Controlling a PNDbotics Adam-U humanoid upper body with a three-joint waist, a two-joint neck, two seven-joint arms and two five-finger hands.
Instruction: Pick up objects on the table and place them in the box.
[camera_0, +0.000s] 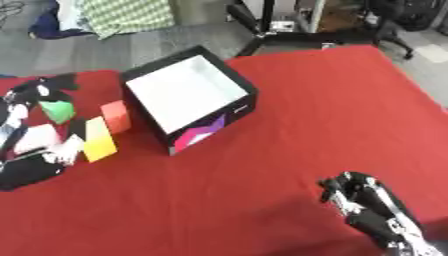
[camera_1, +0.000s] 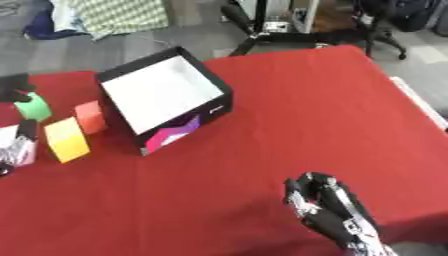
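Observation:
A black box (camera_0: 248, 93) with a white inside stands tilted on the red table (camera_0: 306, 125), left of centre. Just left of it an orange-red block (camera_0: 115, 116) leans close to the box wall. A yellow block (camera_0: 99, 140) lies in front of that one. A green block (camera_0: 58, 111) sits farther left. My left hand (camera_0: 35, 142), black and white, shows at the left edge, right beside the green and yellow blocks. My right hand (camera_0: 369, 204) rests at the lower right, fingers loosely curled, holding nothing.
Beyond the table's far edge lie a checked cloth (camera_0: 127, 15) on the grey floor, a black metal frame (camera_0: 262, 30) and an office chair (camera_0: 398, 25). The red table stretches wide to the right of the box.

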